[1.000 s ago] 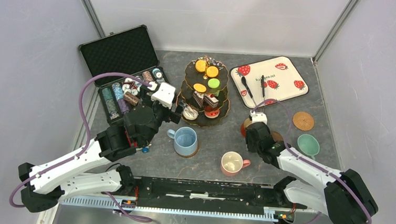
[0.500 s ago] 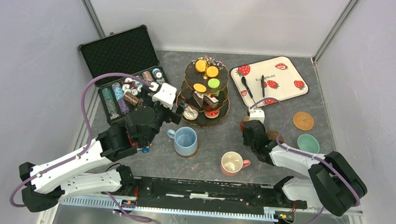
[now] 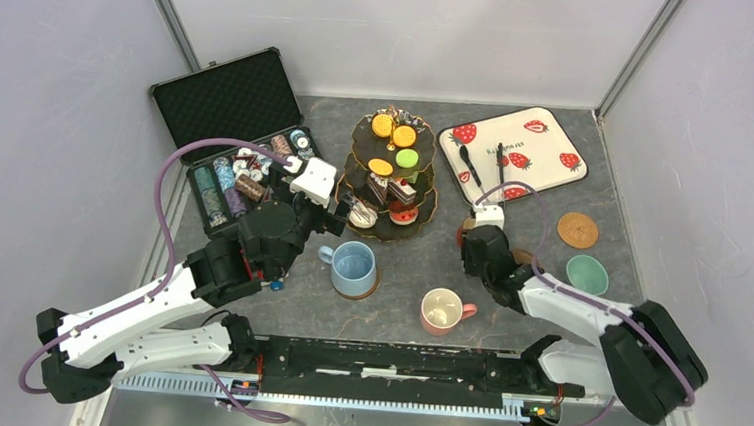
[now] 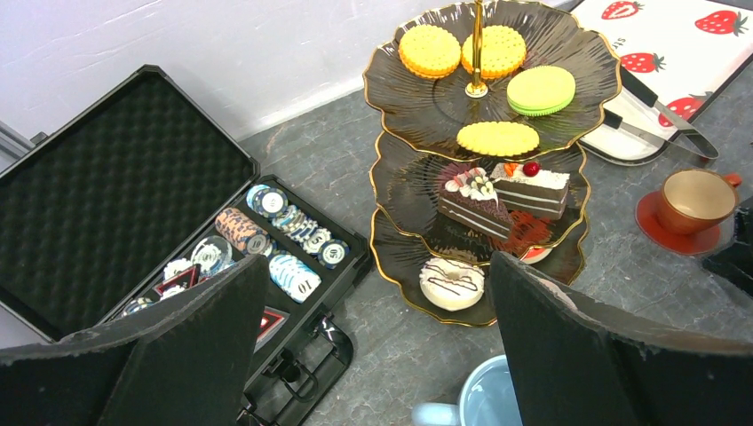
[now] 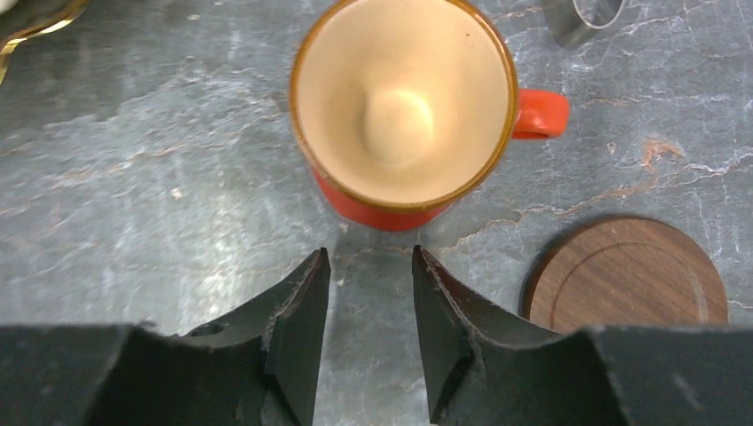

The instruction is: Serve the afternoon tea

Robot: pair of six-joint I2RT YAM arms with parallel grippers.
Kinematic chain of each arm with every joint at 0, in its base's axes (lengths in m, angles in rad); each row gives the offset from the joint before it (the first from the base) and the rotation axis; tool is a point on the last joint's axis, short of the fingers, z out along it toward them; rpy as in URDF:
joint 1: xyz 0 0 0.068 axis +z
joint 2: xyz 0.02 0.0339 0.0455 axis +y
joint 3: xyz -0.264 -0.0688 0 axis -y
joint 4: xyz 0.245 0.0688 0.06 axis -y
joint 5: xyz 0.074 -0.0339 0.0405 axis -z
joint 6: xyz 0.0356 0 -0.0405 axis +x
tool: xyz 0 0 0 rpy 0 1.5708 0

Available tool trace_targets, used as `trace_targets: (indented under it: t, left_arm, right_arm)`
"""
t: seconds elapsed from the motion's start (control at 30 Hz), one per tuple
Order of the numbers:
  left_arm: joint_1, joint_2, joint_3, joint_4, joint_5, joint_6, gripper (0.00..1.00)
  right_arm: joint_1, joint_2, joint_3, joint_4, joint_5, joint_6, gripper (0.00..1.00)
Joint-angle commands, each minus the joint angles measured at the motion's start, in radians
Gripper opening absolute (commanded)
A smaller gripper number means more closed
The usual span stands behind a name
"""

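Observation:
The dark three-tier gold-rimmed stand (image 3: 390,179) holds macarons, cake slices and a white donut (image 4: 452,282). My left gripper (image 3: 338,212) is open and empty, hovering between the stand and the blue mug (image 3: 354,269); in the left wrist view its fingers (image 4: 191,346) frame the donut. My right gripper (image 5: 368,253) is open a little and empty, its tips just short of the near side of the small brown mug (image 5: 404,106), which has a red-orange outside. The top view shows the right gripper (image 3: 473,242) covering most of that mug. The pink mug (image 3: 441,310) and the green mug (image 3: 586,276) stand on the table.
A wooden coaster (image 5: 626,275) lies right of the small mug and a woven coaster (image 3: 577,229) farther right. The strawberry tray (image 3: 544,134) with tongs is at the back right. The open black poker-chip case (image 3: 228,142) is at the back left.
My right gripper has moved a little to the left and away from the bases, closing in on the small brown mug. The left arm has not moved.

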Motion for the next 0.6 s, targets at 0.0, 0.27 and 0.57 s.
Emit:
trace_targets:
  t: [0.0, 0.27, 0.57]
  left_arm:
    - [-0.004, -0.001, 0.004, 0.051, -0.007, 0.009, 1.00]
    - [-0.004, -0.001, 0.009, 0.042, 0.007, -0.001, 1.00]
    - [-0.004, -0.023, 0.010, 0.039, 0.002, -0.001, 1.00]
  right_arm:
    - [-0.003, -0.122, 0.012, -0.152, -0.083, -0.007, 0.49]
    - [-0.009, -0.292, 0.032, -0.333, 0.063, 0.013, 0.66]
    - [-0.201, -0.225, -0.041, -0.217, -0.041, 0.018, 0.77]
